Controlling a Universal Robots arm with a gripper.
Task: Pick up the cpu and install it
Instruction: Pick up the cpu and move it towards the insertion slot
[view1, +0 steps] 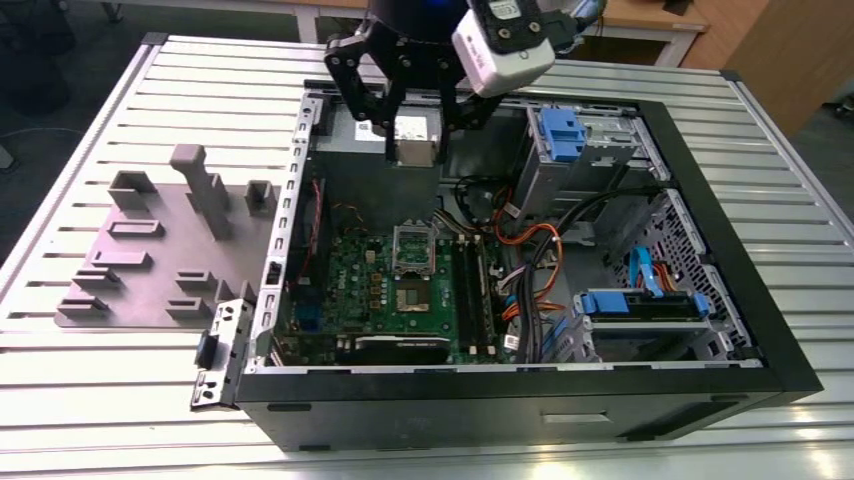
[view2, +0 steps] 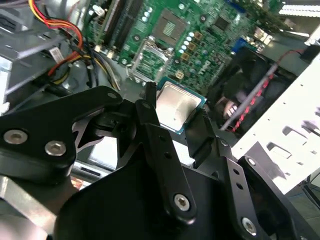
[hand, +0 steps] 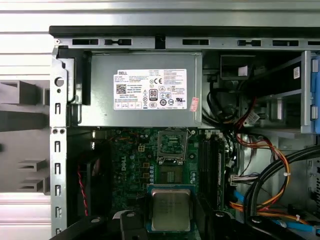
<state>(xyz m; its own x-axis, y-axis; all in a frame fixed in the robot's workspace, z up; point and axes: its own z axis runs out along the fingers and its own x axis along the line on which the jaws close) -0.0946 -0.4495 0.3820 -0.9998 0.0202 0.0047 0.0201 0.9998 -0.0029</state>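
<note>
Silvery-grey cpu (hand: 170, 209) is pinched by its edges in my gripper (view1: 415, 140), lying flat with the metal top toward the wrist, I'd guess to keep the underside untouched. The green motherboard (view1: 360, 290) and its socket frame (hand: 172, 145) sit beneath the fingers, well apart.

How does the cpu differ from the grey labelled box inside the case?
The cpu is small; the grey box is far larger. The cpu is held up between the fingers; the grey box sits mounted in the case. The cpu's top is plain; the grey box carries a white label. Both look grey and metallic.
</note>
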